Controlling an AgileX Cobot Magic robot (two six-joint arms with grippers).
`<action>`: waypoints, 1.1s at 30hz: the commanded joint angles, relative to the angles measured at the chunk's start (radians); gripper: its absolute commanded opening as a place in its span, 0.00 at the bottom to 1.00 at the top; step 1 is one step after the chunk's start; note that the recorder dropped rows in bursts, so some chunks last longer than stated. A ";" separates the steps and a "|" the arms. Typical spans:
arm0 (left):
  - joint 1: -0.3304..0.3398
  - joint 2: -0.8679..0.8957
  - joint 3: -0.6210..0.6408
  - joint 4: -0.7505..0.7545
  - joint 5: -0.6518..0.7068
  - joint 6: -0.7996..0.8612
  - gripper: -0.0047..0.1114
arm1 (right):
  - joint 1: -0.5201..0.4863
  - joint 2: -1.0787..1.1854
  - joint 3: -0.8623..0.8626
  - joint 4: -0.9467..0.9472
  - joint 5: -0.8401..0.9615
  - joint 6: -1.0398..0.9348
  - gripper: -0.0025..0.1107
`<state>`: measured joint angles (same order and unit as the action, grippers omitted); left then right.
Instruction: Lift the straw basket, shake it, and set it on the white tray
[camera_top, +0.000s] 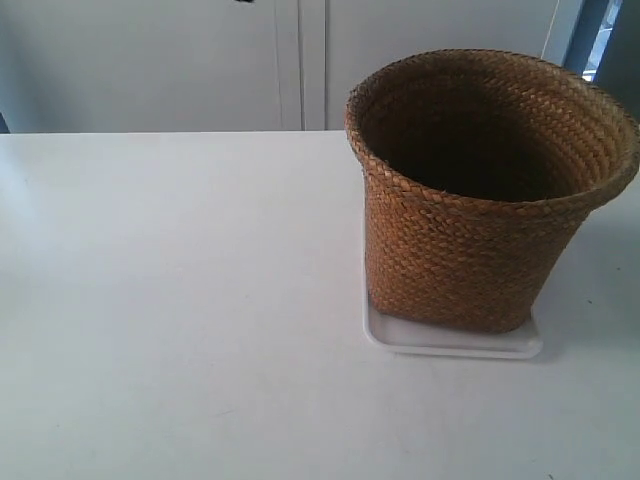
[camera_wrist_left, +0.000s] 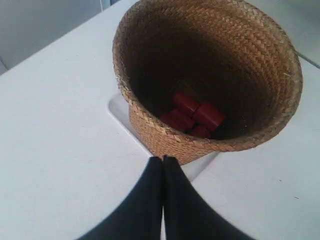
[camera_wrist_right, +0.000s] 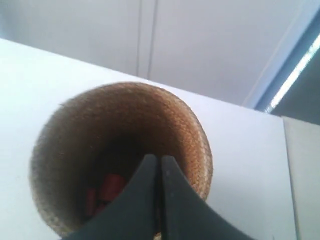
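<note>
The straw basket (camera_top: 460, 250) stands upright on the white tray (camera_top: 450, 345), which shows only as a thin rim under its base. Only a small tip of one arm appears in the exterior view. In the left wrist view my left gripper (camera_wrist_left: 163, 158) is shut and empty, its tips just short of the basket's (camera_wrist_left: 165, 135) outer wall, with a corner of the tray (camera_wrist_left: 117, 107) beside it. My right gripper (camera_wrist_right: 160, 157) is shut with nothing in it, raised over the basket's (camera_wrist_right: 190, 135) dark opening. Several red cylinders (camera_wrist_left: 192, 112) lie on the basket's bottom.
The white table (camera_top: 180, 300) stretches wide to the basket's side in the exterior view. A pale wall or cabinet front (camera_top: 300, 60) runs behind the table's far edge.
</note>
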<state>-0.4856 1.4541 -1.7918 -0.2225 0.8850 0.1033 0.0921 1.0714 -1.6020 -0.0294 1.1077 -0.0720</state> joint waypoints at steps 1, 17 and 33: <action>-0.005 -0.181 0.135 0.015 -0.033 0.029 0.04 | -0.003 -0.178 0.082 0.082 -0.034 -0.043 0.02; -0.005 -0.875 0.876 0.053 -0.247 -0.021 0.04 | -0.003 -0.718 0.689 0.123 -0.236 -0.063 0.02; -0.005 -1.024 1.033 0.051 -0.169 -0.103 0.04 | -0.003 -0.784 0.805 0.123 -0.048 -0.056 0.02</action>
<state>-0.4856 0.4384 -0.7630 -0.1678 0.7040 0.0089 0.0921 0.2921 -0.8043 0.0921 1.0600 -0.1223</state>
